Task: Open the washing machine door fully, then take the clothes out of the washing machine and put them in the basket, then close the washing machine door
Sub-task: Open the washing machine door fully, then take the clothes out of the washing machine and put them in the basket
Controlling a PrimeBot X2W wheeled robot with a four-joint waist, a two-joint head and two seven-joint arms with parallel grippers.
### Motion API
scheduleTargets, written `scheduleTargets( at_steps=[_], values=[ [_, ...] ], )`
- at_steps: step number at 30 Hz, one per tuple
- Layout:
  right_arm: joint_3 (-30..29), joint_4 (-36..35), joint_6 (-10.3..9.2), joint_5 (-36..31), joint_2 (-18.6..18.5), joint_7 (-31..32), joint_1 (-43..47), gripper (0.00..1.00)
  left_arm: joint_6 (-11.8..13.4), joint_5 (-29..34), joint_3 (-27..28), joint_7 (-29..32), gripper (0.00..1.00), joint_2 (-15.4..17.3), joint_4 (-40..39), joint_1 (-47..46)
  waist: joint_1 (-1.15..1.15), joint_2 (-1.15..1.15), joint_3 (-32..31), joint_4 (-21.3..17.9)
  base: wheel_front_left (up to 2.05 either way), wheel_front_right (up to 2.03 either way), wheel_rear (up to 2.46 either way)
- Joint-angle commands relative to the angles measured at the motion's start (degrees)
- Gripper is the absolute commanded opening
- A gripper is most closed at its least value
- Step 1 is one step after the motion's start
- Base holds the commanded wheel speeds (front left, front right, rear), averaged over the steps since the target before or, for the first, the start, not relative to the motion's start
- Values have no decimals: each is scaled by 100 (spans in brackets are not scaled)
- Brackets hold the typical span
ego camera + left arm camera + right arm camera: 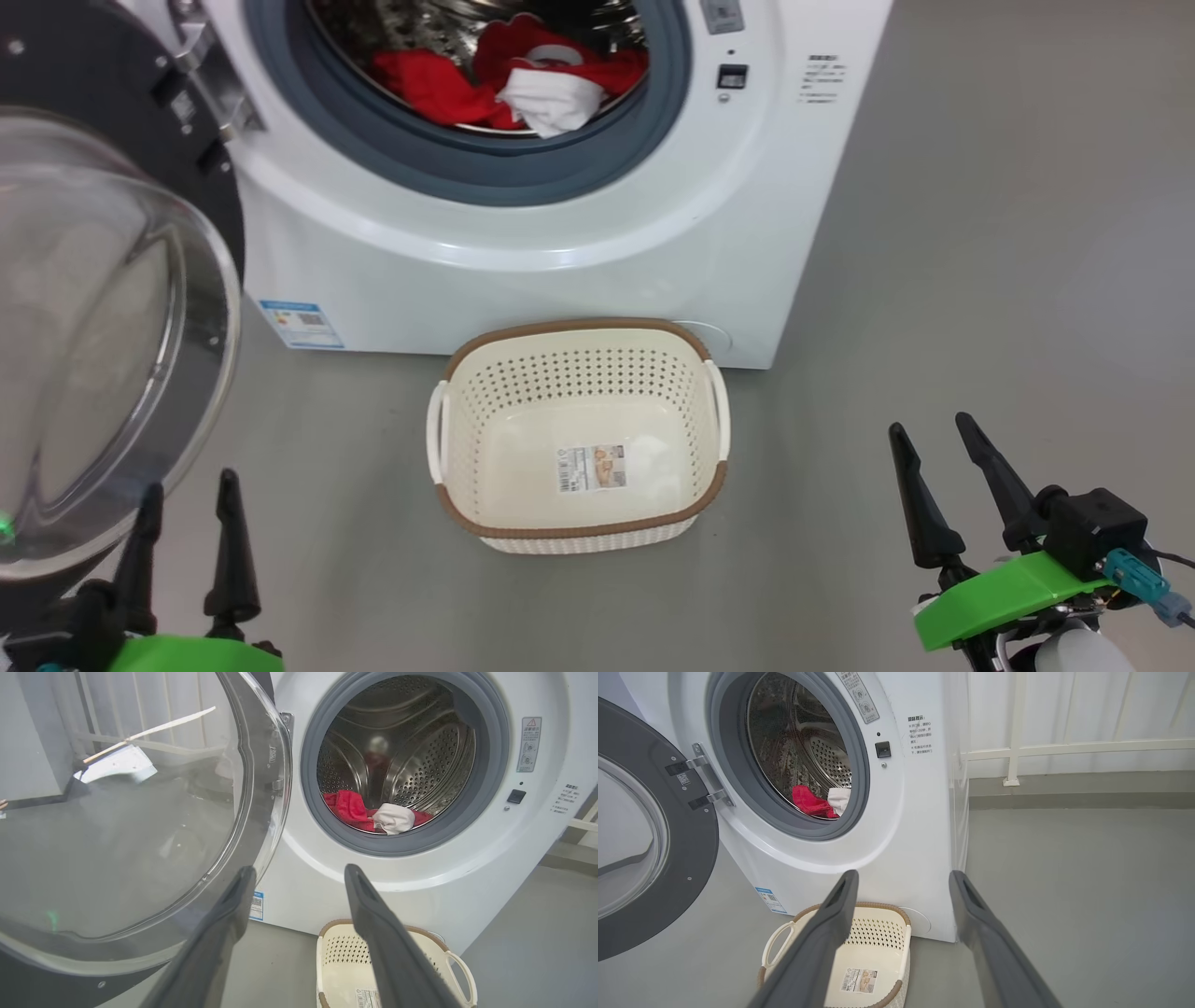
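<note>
**Door swung open; the clothes [523, 79] not yet taken out.**
The left tool [190, 483] and the right tool [930, 425] are shown with fingers spread wide and nothing held. The clothes are heaped at the drum's lower lip inside the washing machine [560, 243], stretched side to side, above the basket [579, 327] set on the floor against its front. The heap lies ahead of and above both tools, between them. The left tool is judged slightly nearer, though the washing machine door [103, 327] bulges just beside it.
</note>
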Motion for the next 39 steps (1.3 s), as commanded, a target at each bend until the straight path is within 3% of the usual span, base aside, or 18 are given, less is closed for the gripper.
scheduleTargets(
  at_steps=[1,21,39],
  values=[
    [96,-158,42,-70,-5,-37,22,100,-30,-30,131,-28,100,178,-161,-4,0,0,-39,-156,0,0,0],
    [-82,-201,42,-81,63,-37,94,100,-31,-189,-704,-28,100,269,-382,219,0,0,-49,-992,0,0,0],
    [-168,-258,42,-104,111,-37,99,100,-31,-327,-891,-28,100,321,-488,180,0,0,-13,-1109,0,0,0]
  ],
)
